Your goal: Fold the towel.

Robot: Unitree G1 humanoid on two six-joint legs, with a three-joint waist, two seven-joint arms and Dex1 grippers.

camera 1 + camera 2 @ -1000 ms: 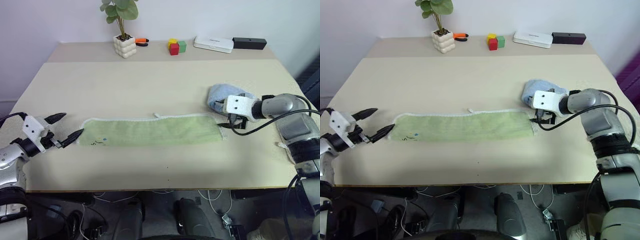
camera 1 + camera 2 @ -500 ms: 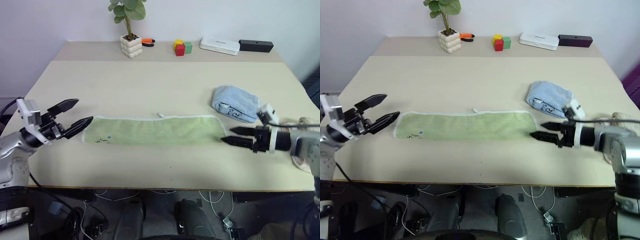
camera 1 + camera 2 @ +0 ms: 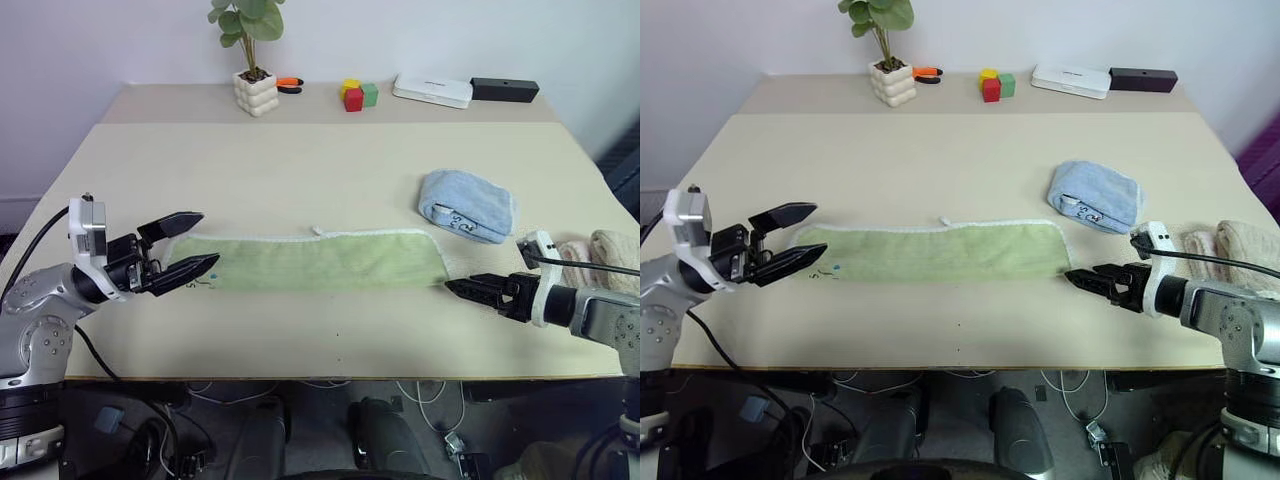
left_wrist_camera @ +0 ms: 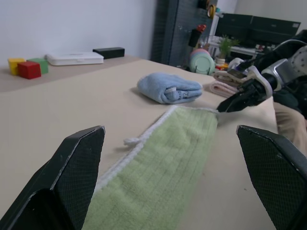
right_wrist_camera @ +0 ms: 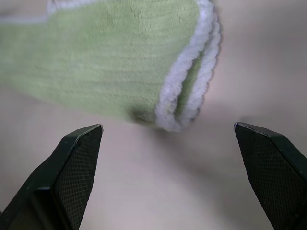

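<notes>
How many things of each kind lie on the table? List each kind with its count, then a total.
Towels: 4: green, blue, light pink, cream
Blocks: 3
Potted plant: 1
White box: 1
Black box: 1
Orange-handled tool: 1
Total: 11

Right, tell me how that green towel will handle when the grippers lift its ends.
The towel lies flat as a long, thin strip, so it is probably floppy and will sag in the middle if lifted by its ends. In the right wrist view its end shows two stacked edges, so the layers may slide apart. The terry pile looks rough, so it is unlikely to slip from the fingers.
</notes>
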